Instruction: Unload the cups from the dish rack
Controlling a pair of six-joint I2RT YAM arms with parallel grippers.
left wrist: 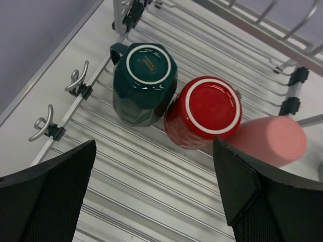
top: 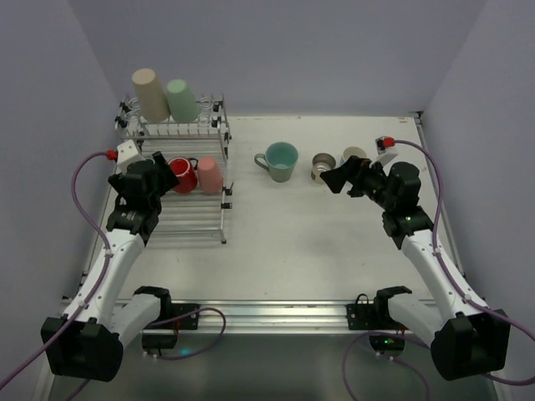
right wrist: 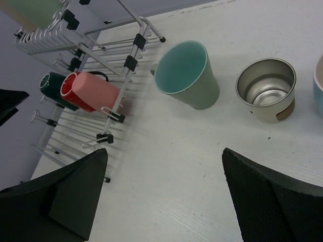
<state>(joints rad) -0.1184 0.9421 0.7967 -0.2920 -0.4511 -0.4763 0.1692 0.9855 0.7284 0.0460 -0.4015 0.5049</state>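
The chrome dish rack (top: 224,196) stands at the left. A beige cup (top: 150,94) and a mint green cup (top: 181,98) sit upside down on its back tier. On the lower tier lie a dark green mug (left wrist: 145,80), a red mug (left wrist: 204,111) and a pink cup (left wrist: 270,141). My left gripper (left wrist: 155,151) is open and empty, just above the rack bars in front of the dark green and red mugs. My right gripper (right wrist: 164,151) is open and empty over the table, near a teal mug (right wrist: 186,75), a small steel cup (right wrist: 266,91) and a light blue cup (right wrist: 319,91).
In the top view the teal mug (top: 278,160), steel cup (top: 323,164) and light blue cup (top: 354,155) stand in a row on the white table, right of the rack. Purple walls close in the left, back and right sides.
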